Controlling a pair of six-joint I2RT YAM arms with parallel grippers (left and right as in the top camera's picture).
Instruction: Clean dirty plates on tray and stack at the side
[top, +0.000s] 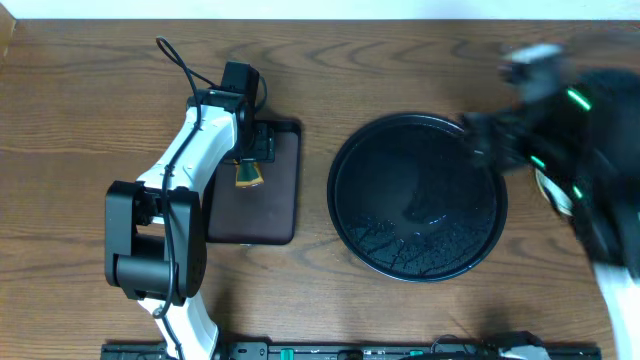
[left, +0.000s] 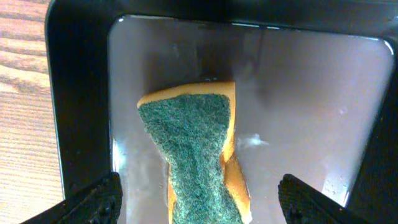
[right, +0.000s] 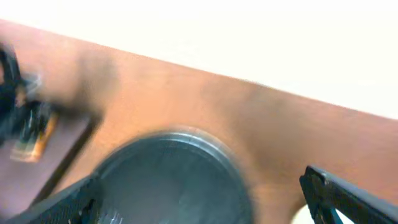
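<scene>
Looks near done w/ black tray bare & wet, pale plate edge just R of it under R arm, L gripper apart astride sponge, R gripper apart, empty.

Spotting a large round black tray right of centre on the brown wooden table. Left of it, apart, catching a small rectangular dark brown tray, with a yellow-and-green scouring sponge lying in it, toward the back. Just beside the black tray's right rim, glimpsing a pale round plate, mostly hidden.
</scene>
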